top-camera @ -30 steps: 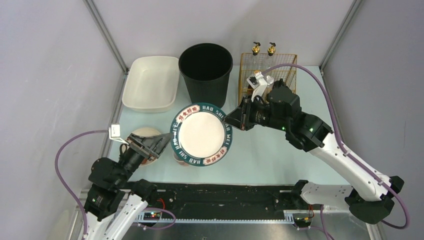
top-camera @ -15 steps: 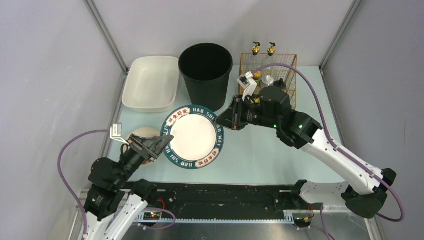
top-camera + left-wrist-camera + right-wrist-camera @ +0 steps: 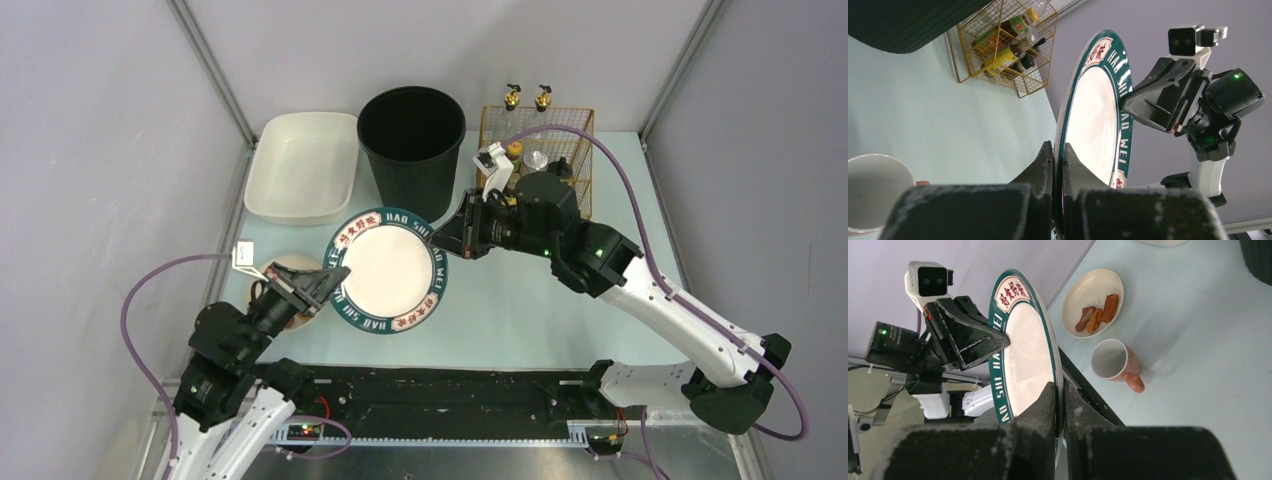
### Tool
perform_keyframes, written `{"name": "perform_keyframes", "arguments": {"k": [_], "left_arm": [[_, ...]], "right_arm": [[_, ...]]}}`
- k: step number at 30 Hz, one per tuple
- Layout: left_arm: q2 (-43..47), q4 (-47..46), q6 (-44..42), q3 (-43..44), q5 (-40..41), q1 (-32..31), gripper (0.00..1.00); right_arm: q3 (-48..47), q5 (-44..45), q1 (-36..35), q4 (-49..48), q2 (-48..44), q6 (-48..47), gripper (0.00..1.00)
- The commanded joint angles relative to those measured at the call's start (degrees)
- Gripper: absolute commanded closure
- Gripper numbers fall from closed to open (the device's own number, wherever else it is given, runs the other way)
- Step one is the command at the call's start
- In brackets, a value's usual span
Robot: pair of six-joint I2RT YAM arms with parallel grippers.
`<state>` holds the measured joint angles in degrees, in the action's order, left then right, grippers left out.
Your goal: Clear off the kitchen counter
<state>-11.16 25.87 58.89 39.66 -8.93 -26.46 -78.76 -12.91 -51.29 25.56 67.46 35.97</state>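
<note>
You have bare counter (image 3: 520,310) right of the raised plate (image 3: 385,270). Black bin (image 3: 410,140), wire basket (image 3: 570,130), white tray (image 3: 300,165) wall the far edge; bowl (image 3: 1093,302), mug (image 3: 1115,365) crowd near-left.

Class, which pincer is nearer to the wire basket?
Right. The right pincer holds the plate's rim on the side toward the wire basket; the left pincer holds the opposite rim, farther away.
</note>
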Motion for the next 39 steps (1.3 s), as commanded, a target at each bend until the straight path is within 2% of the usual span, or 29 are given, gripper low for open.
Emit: {"name": "perform_keyframes", "arguments": {"k": [1, 2, 3, 7, 11, 18, 21, 25, 27, 31, 35, 39], "left_arm": [[-1.88, -3.63, -0.66, 0.17, -1.87, -0.36, 1.0], [-2.16, -3.63, -0.95, 0.25, -1.35, -0.35, 1.0], [-2.27, -3.3, -1.67, 0.49, 0.1, -0.37, 1.0], [-1.94, -1.82, -4.06, 1.88, 6.39, -0.31, 1.0], [-2.95, 1.8, -7.75, 4.62, 13.67, -0.35, 1.0], [-9.92, 5.74, -12.67, 8.15, 23.11, 0.11, 1.0], [-12.62, 5.9, -12.67, 8.21, 23.46, 2.11, 1.0], [-16.74, 5.34, -12.6, 7.3, 18.11, 10.17, 1.0], [-18.84, 3.97, -12.59, 6.16, 13.97, 18.05, 1.0], [-23.02, -0.5, -12.21, 4.06, 5.95, 29.62, 1.0], [-28.7, -5.12, -11.2, 3.14, 2.01, 37.41, 1.0], [-35.27, -11.09, -9.39, 3.98, 0.34, 41.9, 1.0]], "right_arm": [[-2.38, 4.97, -0.05, -2.16, 0.46, -0.05, 0.9], [-2.37, 5.38, -0.05, -1.76, 0.45, -0.21, 0.82], [-2.36, 6.24, 0.09, -1.49, 0.38, -0.59, 0.78], [-2.04, 9.32, 1.29, 1.0, -0.66, -1.83, 0.53], [-0.42, 10.97, 4.43, 4.27, -2.62, -2.52, 0.46], [5.56, 11.9, 10.9, 6.56, -9.13, -3.41, 0.43], [6.93, 12.19, 11.64, 7.63, -10.83, -4.1, 0.42], [8.41, 12.61, 11.88, 8.3, -12.14, -5.02, 0.42], [9.05, 12.09, 12.07, 8.31, -12.56, -5.17, 0.42], [10.59, 10.83, 12.23, 7.96, -13.25, -5.32, 0.42], [12.79, 8.97, 12.36, 6.79, -14.17, -5.05, 0.42], [13.74, 6.88, 12.44, 6.44, -14.8, -4.79, 0.42]]}}
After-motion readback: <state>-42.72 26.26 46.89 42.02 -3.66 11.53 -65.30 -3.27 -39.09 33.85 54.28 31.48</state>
